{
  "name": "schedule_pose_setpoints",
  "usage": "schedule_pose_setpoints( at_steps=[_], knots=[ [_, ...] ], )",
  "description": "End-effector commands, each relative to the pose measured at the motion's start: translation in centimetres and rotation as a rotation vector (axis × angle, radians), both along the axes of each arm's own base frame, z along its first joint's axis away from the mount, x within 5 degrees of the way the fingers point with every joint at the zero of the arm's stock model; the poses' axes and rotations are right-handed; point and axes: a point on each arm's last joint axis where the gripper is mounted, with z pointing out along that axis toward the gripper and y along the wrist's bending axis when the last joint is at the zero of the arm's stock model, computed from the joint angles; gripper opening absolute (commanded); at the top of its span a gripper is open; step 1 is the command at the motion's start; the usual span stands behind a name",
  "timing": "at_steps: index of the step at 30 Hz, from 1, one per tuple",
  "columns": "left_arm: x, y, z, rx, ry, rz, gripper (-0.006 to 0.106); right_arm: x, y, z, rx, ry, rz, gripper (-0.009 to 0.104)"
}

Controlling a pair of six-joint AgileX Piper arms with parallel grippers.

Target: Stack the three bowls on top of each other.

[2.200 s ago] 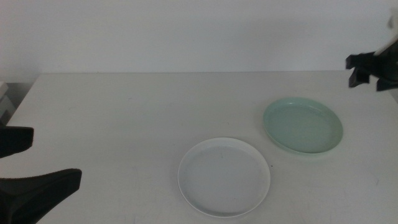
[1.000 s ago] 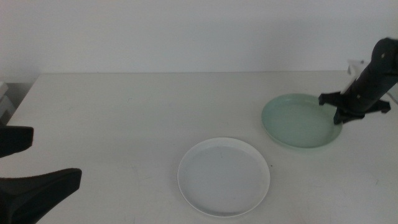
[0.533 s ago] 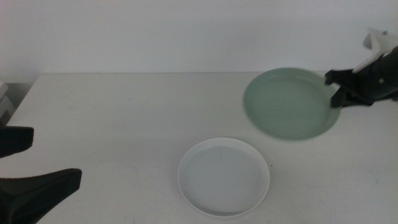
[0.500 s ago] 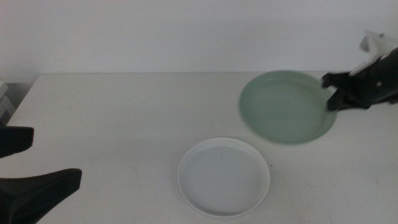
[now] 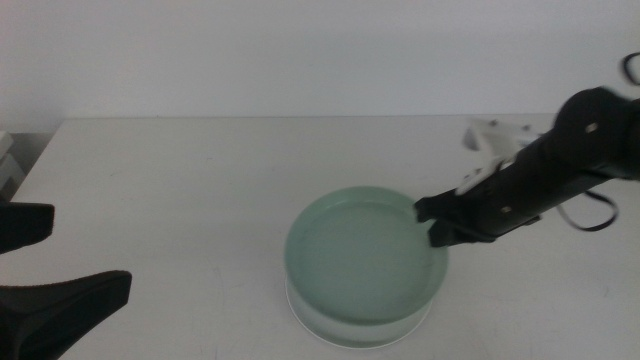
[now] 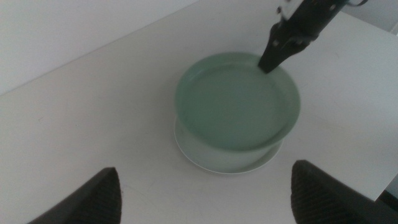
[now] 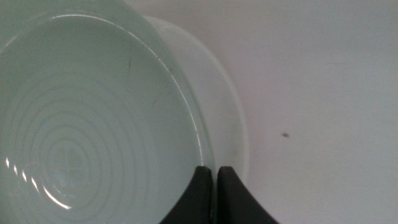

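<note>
Claw [image 7: 216,169] pinching mint bowl [image 7: 87,118] rim

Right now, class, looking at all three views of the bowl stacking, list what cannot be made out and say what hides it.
- Grey bowl: in no view.
- White bowl: mostly covered by the green bowl in the middle view; only a rim sliver shows.
- Contact between the two bowls: unclear in every view, since the green bowl hides the gap.
- Left gripper: cut off by the middle view's left edge.
- Right gripper: only its fingertips show in the right wrist view, pinching the green bowl's rim.

The white tabletop [image 5: 180,190] lay open on its left and far sides. The pale mint green bowl [image 5: 360,250], over the round white bowl [image 5: 345,333], and the right gripper [image 5: 436,222] filled the centre-right.
</note>
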Motion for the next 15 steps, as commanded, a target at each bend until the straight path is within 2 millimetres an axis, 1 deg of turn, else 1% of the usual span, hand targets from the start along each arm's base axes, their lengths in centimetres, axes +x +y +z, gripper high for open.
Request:
schedule_pose_setpoints(
  at_steps=[1, 4, 7, 9, 15],
  knots=[
    [0.2, -0.2, 1.3, -0.065, -0.056, 0.000, 0.105, 0.2, 1.1, 1.2, 0.033, -0.082, 0.000, -0.001],
    [0.1, -0.2, 1.1, -0.057, -0.045, -0.002, 0.105, 0.3, 2.2, -0.3, 0.012, -0.047, 0.032, -0.001],
    [0.1, -0.2, 1.1, -0.050, -0.036, -0.003, 0.105, 0.6, 2.3, -1.5, -0.003, -0.016, 0.034, -0.001],
    [0.1, -0.2, 1.0, -0.049, -0.034, -0.004, 0.105, 0.7, 2.3, -1.9, -0.018, -0.017, 0.041, -0.001],
    [0.1, -0.2, 1.0, -0.049, -0.034, -0.004, 0.105, 1.2, 2.2, -1.8, -0.026, -0.068, 0.032, -0.001]
  ],
)
